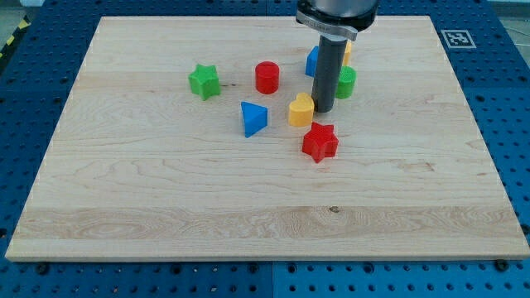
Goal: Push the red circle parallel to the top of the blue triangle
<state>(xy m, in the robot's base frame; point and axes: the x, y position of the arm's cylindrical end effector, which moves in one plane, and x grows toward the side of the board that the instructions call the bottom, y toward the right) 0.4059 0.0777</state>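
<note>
Rod first: you are looking at a straight dark rod with no fingers on it, so nothing is spreading or pinching; my tip (pixel 324 111) is resting on the wooden surface (pixel 166 199), just beside the yellow block (pixel 301 109) on the view's right, and whether it is touching that block you cannot quite tell. Below the tip, toward the view's bottom, the red star (pixel 320 141) is sitting close by. Right of the rod a green block (pixel 346 82) is peeking out, partly hidden, possibly a cylinder. Behind the rod, toward the view's top, a blue block (pixel 312 62) is showing on its left side and a sliver of another yellow block (pixel 347 51) on its right; their shapes are mostly covered.

Moving outward to the view's left, the blue triangle (pixel 253 117) is lying near the first yellow block. The red circle (pixel 267 77) is standing above that triangle, slightly to its right and apart from it. Farther left, the green star (pixel 204 81) is sitting roughly level with the red circle.
</note>
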